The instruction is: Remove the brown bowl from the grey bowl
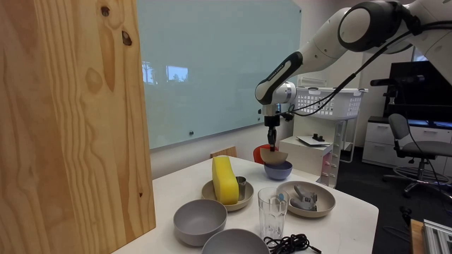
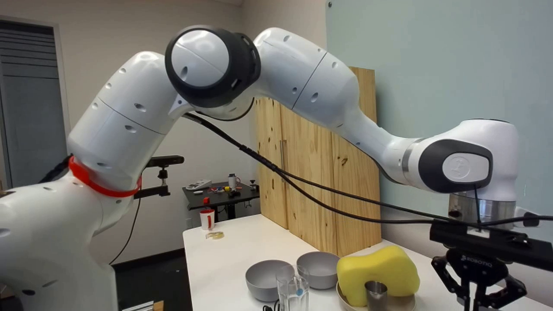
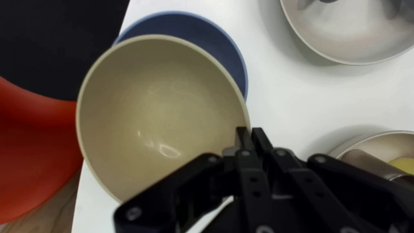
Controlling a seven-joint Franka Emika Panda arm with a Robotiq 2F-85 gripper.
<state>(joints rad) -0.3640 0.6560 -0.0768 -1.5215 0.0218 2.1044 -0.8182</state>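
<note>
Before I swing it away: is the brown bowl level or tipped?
Tipped: in an exterior view, the brown bowl shows a slanting rim; the grey bowl sits level.

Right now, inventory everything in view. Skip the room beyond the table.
brown bowl: 1, tan-brown, tilted, over grey bowl, contact unclear
grey bowl: 1, blue-grey, on table
larger bowls: 2, grey, on table
shallow dishes: 2, tan, on table
yellow object: 1, yellow, in one dish
metal cup: 1, silver, same dish
game controller: 1, grey, other dish
glass: 1, clear, on table
cable: 1, black, bundled by glass
mug: 1, white and red, table end
small item: count unclear, yellowish, near mug
wooden unit: 1, pale, on table
table: 1, white, under these
gripper: 1, black, closed on brown bowl's rim
arm: 1, white, reaching over table
</note>
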